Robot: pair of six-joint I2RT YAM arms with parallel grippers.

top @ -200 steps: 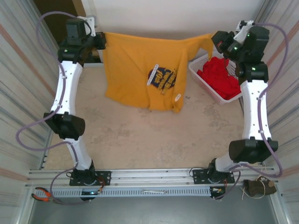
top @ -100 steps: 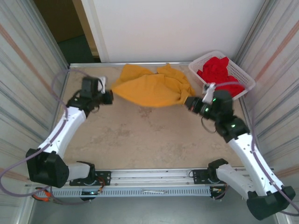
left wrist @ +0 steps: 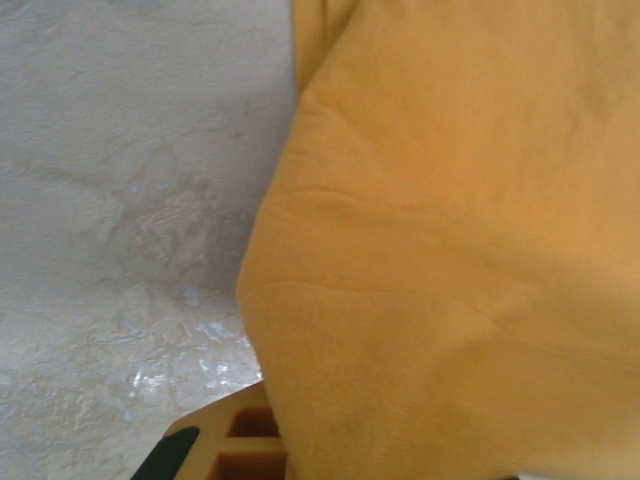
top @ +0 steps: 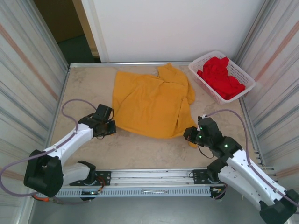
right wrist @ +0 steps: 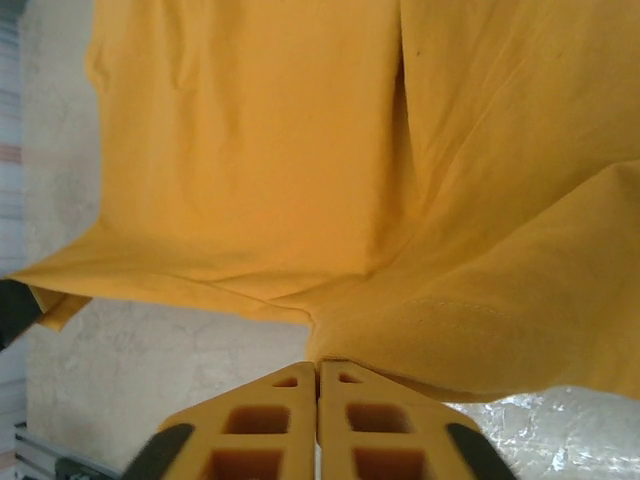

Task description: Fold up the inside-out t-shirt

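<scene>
The inside-out t-shirt, plain mustard yellow, lies spread over the middle of the table, one sleeve bunched toward the back. My left gripper sits low at its near-left corner. In the left wrist view the t-shirt drapes over the jaws, and one yellow finger shows beneath it. My right gripper is at the near-right corner. In the right wrist view the right gripper has its fingers pressed together, with the t-shirt hem pinched at their tips.
A white basket holding a bright red garment stands at the back right. Ribbed walls close in on both sides, and a metal rail runs along the near edge. Bare tabletop lies between the shirt and the rail.
Both arms swung down from the back wall toward the near edge. The shirt went from hanging stretched between them to lying spread on the table.
</scene>
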